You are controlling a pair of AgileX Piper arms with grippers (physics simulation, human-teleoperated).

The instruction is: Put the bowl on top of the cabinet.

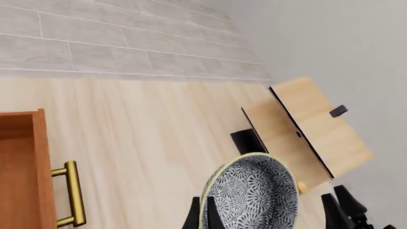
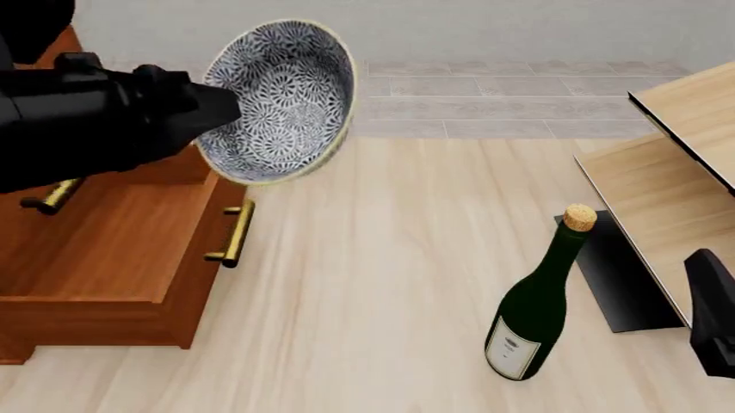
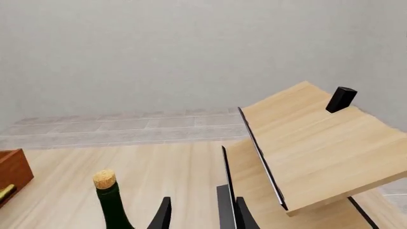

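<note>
The bowl [image 2: 282,96], white with a blue-grey floral pattern, hangs tilted on its side in the air, its opening facing the camera, just past the right edge of the cabinet [image 2: 109,254]. My left gripper [image 2: 227,108] is shut on the bowl's rim from the left. In the left wrist view the bowl [image 1: 256,193] fills the space beside the left gripper [image 1: 202,215], whose two fingers pinch the rim. The cabinet [image 1: 24,167] and its brass handle [image 1: 74,193] lie off to one side. My right gripper [image 3: 194,217] is open and holds nothing.
A dark green corked bottle [image 2: 538,303] stands on the table right of centre. A pale wooden shelf unit [image 2: 672,194] with a black support leans at the right edge. My right gripper [image 2: 714,314] hovers low near it.
</note>
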